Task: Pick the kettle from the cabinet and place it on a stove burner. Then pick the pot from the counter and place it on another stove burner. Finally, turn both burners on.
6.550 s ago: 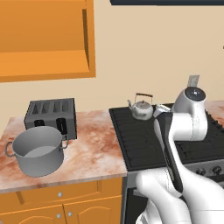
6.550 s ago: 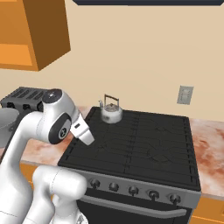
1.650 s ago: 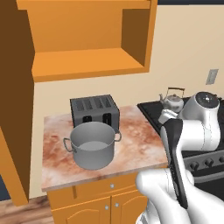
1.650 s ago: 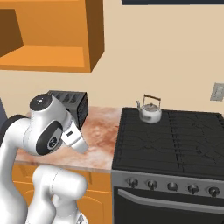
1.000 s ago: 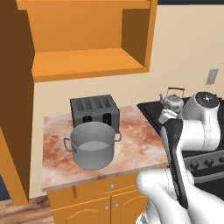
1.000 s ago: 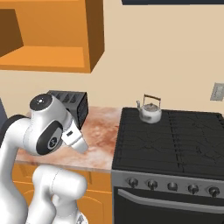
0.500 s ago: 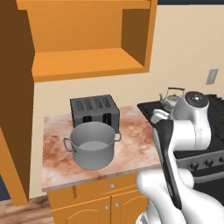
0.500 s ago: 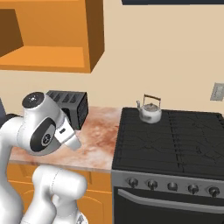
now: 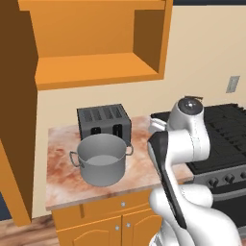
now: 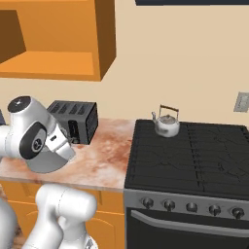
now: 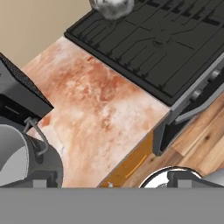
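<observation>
- Left base view: one pot (image 9: 102, 158) stands on the tabletop (image 9: 62, 175), just in front of one toaster (image 9: 104, 122). Above them hangs the open cabinet (image 9: 96, 72), its shelf bare. The arm hides the left part of the stove (image 9: 226, 139); of the kettle just the handle top (image 9: 193, 97) peeks over the arm's joint.
- Right base view: the whole kettle (image 10: 166, 122) shows, upright on the stove's (image 10: 194, 155) back left burner (image 10: 163, 141). Five front knobs (image 10: 190, 206) can be counted. The toaster (image 10: 73, 121) stands at the tabletop's (image 10: 104, 163) back; the arm covers the pot's spot.
- Hand view: looks down on the tabletop (image 11: 100, 105), with the pot's rim and one loop handle (image 11: 37, 135) at lower left, the toaster's corner (image 11: 17, 96) beside it, and the kettle's underside (image 11: 111, 6) at the top edge. The pincer's tips (image 11: 109, 183) stand wide apart, released, holding nothing.
</observation>
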